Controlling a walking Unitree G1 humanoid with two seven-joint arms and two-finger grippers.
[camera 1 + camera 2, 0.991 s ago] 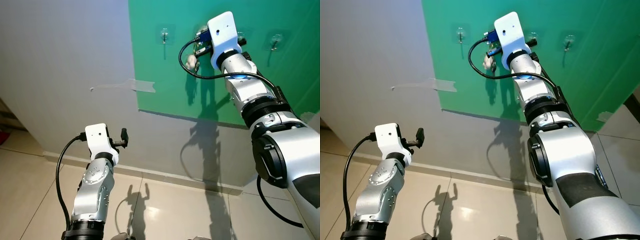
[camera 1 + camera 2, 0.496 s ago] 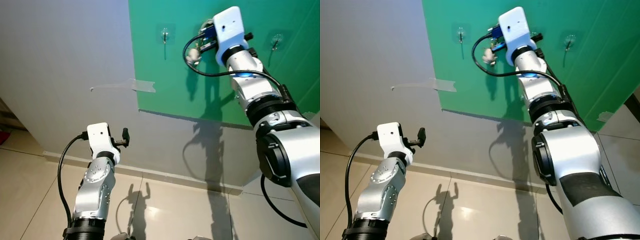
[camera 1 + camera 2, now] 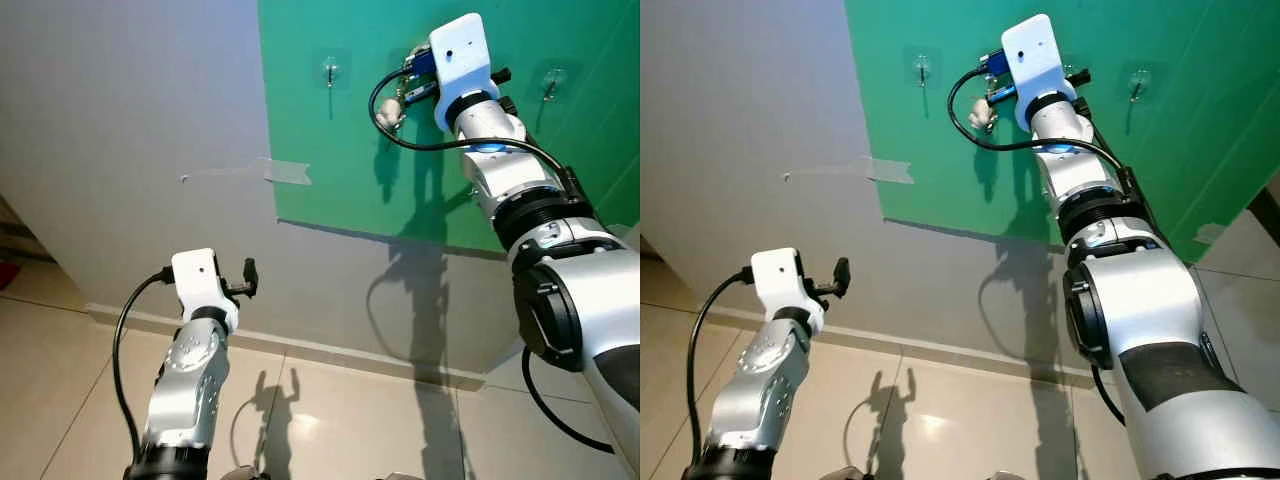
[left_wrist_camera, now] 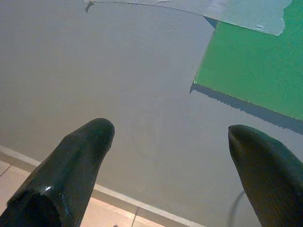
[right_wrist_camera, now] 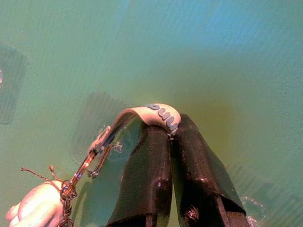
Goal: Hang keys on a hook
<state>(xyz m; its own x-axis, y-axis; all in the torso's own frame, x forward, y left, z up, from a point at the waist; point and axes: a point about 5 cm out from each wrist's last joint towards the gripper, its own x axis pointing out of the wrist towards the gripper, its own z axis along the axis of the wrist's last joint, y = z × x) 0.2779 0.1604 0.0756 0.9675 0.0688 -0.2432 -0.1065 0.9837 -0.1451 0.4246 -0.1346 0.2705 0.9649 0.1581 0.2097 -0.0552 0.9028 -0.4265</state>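
A: Right gripper (image 5: 171, 142), where is it?

B: Raised high against the green panel on the wall (image 3: 330, 150), at the second from the left of four clear adhesive hooks (image 5: 105, 151). The two black fingers (image 5: 147, 179) are pressed together, pinching the pale strap of the key bunch (image 5: 149, 112) at its top bend.

A: And the keys themselves?

B: The strap loops over from the fingertips and runs down to a small metal ring. In the right wrist view the ring lies right at the hook's wire prong; whether it is on the prong or only against it I cannot tell. Below the ring hangs a cream-coloured plush charm (image 5: 35, 205) on a thin chain. From the head camera the charm (image 3: 385, 115) dangles just left of the wrist, close to the panel.

A: Other hooks?

B: One clear hook to the left (image 3: 329, 71), two to the right (image 3: 551, 82), all on the same green panel, the outermost ones well apart from the gripper.

A: Left side?

B: Left gripper (image 4: 170, 142) is low, pointing at the grey wall (image 3: 130, 120) below the panel's corner. Fingers spread wide, nothing between them. A strip of clear tape (image 3: 285, 172) runs across the panel's edge above it. Beige floor tiles (image 3: 330, 420) below.
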